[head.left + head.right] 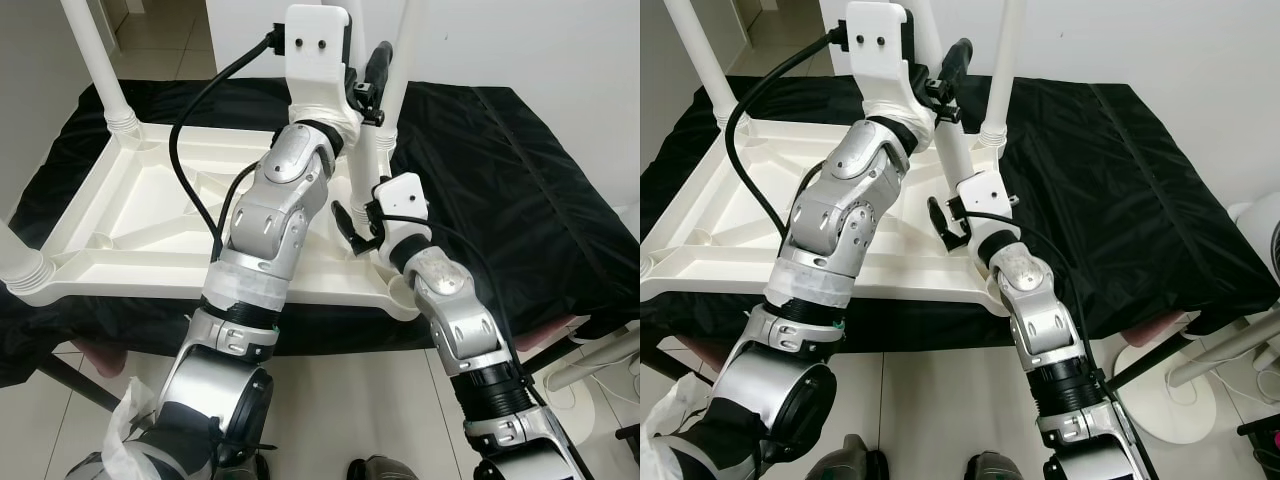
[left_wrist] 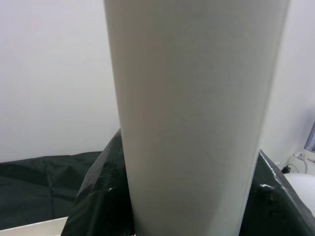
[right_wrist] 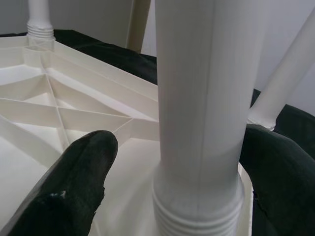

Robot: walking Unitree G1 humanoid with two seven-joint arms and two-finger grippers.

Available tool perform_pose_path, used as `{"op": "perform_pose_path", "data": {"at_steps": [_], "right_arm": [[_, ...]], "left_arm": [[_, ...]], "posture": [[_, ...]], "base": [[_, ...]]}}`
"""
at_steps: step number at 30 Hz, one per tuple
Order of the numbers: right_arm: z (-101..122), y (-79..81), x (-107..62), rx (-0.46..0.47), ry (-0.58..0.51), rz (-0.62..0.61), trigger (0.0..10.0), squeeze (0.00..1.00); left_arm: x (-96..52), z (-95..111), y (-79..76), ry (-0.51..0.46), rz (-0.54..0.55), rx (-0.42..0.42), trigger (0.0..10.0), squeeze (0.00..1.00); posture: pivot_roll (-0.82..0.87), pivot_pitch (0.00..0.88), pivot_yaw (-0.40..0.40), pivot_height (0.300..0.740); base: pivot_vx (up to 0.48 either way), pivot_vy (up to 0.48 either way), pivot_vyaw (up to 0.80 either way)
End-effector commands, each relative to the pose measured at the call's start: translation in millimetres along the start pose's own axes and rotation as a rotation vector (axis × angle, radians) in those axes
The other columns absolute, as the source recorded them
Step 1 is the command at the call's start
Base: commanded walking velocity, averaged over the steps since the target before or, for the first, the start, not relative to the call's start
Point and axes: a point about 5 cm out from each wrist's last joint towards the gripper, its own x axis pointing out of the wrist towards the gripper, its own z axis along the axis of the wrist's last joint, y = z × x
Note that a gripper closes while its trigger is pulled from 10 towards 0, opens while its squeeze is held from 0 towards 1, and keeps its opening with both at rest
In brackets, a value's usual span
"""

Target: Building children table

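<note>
**Q:** Claws first, nearest the camera: what are they doing?

**A:** The right claw (image 1: 945, 222) sits low at the near corner of an upturned white children's table (image 1: 150, 215), its black fingers (image 3: 74, 182) spread either side of the base of a white leg (image 3: 199, 113), flanking it without clear contact. That leg's threaded collar looks still off the corner socket. The left claw (image 1: 372, 95) is higher up the same leg; its wrist view has the leg pressed close between two dark fingers, so it appears to be clamped on the shaft.

**Q:** Where does the table itself lie?

**A:** Underside up, ribs showing, on a tabletop draped in black cloth (image 1: 500, 180). Three other legs stand in their sockets: one at the near left corner (image 1: 20, 262), one at the far left (image 1: 100, 70), one at the far right (image 1: 998, 70).

**Q:** Which step is this?

**A:** By the look of it, fitting the last leg.

**Q:** What does the next move call for?

**A:** Probably lowering the leg into its socket while keeping it upright. A tilt could cross the thread or catch the collar, so the lower claw would do well to steady the base.
</note>
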Motion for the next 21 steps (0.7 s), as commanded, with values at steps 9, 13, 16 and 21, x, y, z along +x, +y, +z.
{"op": "perform_pose_path", "data": {"at_steps": [9,13,16,21], "right_arm": [[5,-12.0,15.4,-0.043,-0.001,-0.055,10.0,0.0],[4,-13.3,18.9,-0.059,0.001,-0.063,10.0,0.0],[4,-12.6,20.8,-0.063,0.001,-0.064,10.0,0.0],[2,-10.9,23.5,-0.071,0.003,-0.062,10.0,0.0]], "left_arm": [[1.3,9,-13.2,-0.041,-0.029,-0.012,10.0,0.0],[1.7,9,-14.5,-0.043,-0.031,-0.02,10.0,0.0],[1.9,10,-14.9,-0.043,-0.031,-0.025,10.0,0.0],[2.3,11,-15.1,-0.046,-0.03,-0.029,10.0,0.0]], "posture": [[-0.1,0.028,-0.009,0.74],[-0.1,0.027,-0.01,0.74],[-0.1,0.027,-0.011,0.74],[-0.1,0.028,-0.011,0.74]], "base": [[0.0,0.0,0.0],[0.0,0.0,0.0],[0.0,0.0,0.0],[0.0,0.0,0.0]]}}
